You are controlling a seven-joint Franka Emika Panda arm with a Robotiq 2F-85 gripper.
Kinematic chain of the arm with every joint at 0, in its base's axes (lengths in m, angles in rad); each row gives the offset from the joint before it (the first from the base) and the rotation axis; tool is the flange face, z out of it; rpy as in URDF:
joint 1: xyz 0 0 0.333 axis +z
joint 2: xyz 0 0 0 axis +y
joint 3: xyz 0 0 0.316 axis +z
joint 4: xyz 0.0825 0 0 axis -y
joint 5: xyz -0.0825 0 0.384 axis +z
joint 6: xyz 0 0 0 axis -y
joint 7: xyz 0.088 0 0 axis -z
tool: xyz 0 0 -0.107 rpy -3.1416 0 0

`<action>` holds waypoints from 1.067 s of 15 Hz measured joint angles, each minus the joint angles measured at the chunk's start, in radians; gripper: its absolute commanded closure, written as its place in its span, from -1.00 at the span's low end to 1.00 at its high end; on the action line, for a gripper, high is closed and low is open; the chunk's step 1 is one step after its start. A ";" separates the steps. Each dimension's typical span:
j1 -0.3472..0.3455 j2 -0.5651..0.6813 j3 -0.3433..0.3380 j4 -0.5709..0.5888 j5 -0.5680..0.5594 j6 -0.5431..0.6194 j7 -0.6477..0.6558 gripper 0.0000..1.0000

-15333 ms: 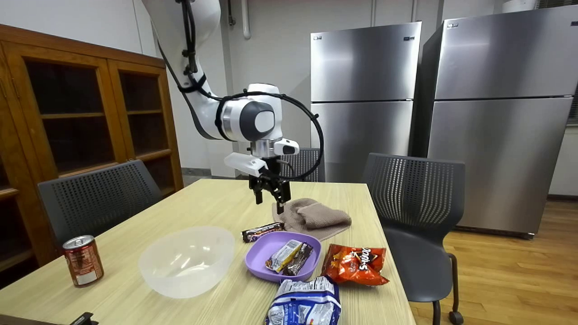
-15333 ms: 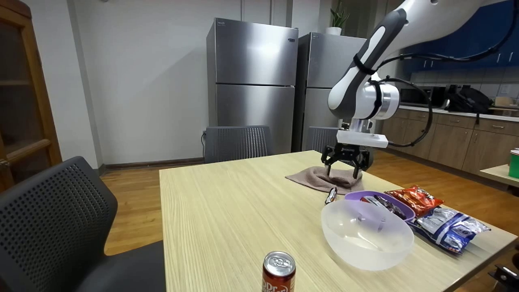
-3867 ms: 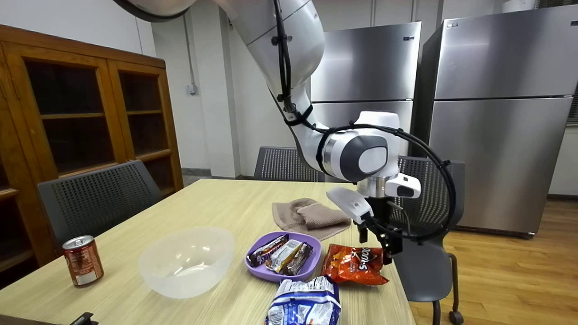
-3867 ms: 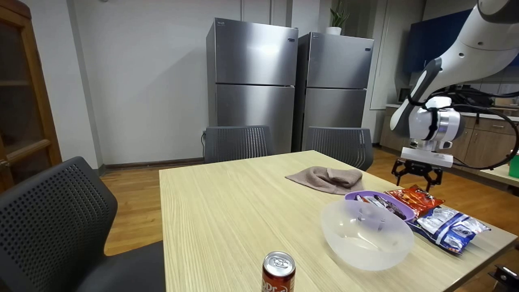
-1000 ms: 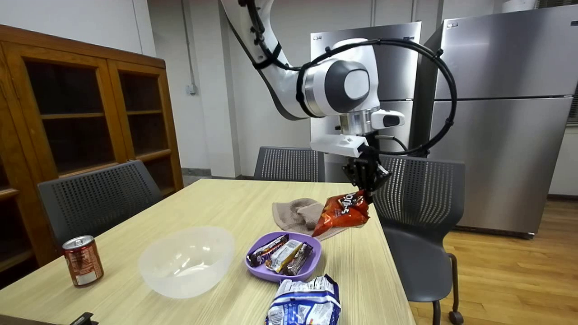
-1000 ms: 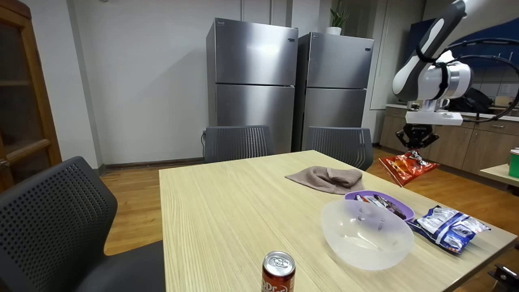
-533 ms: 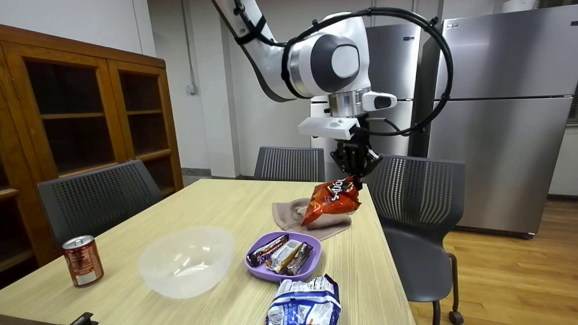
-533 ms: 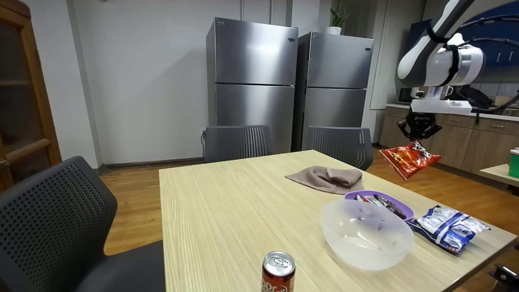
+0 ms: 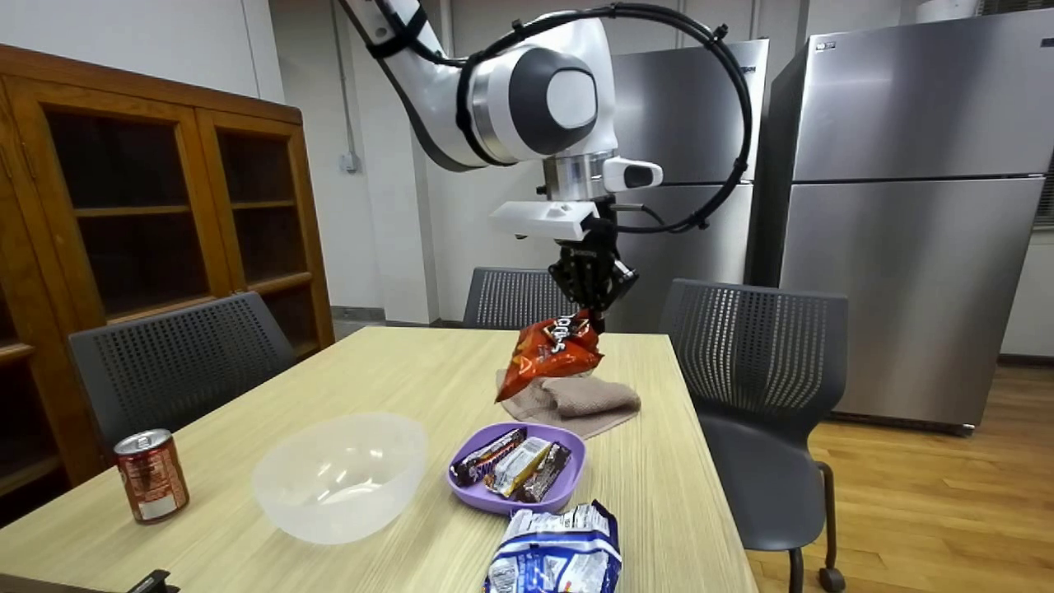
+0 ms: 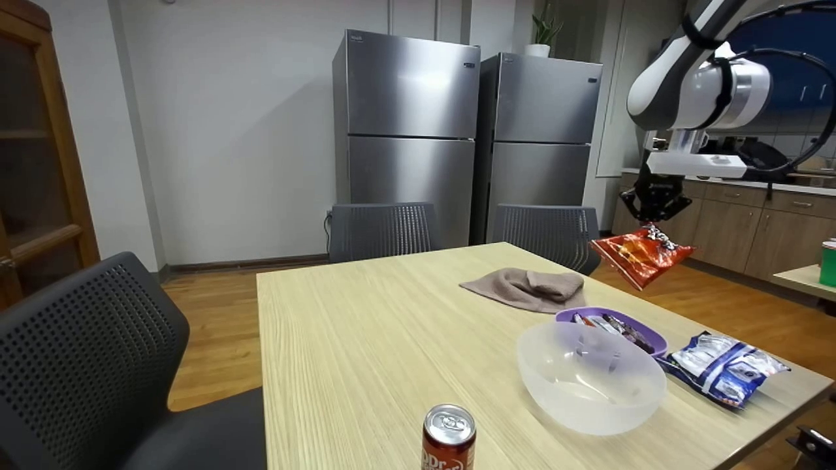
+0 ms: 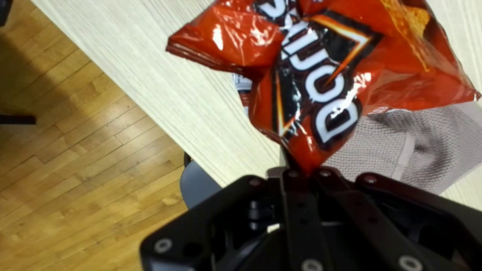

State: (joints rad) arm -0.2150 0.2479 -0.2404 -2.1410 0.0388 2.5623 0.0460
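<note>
1. The fingers (image 11: 301, 214) are gripping a corner of the red Doritos bag (image 9: 550, 352), standing close together; the bag is hiding their tips in the wrist view.
2. The red Doritos bag is hanging tilted in the air, not touching the counter (image 10: 366, 339). Picking it up is looking complete; it is not yet resting anywhere.
3. The brown towel (image 9: 589, 401) is lying on the counter, showing partly behind the bag in the wrist view.
4. The purple dish (image 9: 468, 491) is holding a Snickers bar (image 9: 489, 455) and two other wrapped bars (image 9: 543, 473), whose labels are appearing too small to read.
5. The blue-and-white snack packet (image 10: 728, 369) and translucent bowl (image 9: 339, 482) are sitting beside the dish.
6. In an exterior view, the frame is cutting off the Dr Pepper can (image 10: 449, 434).
</note>
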 measured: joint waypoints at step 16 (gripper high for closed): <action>0.125 -0.051 0.132 -0.112 -0.050 0.028 -0.083 1.00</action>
State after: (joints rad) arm -0.0902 0.1964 -0.1085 -2.2530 -0.0107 2.5903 -0.0367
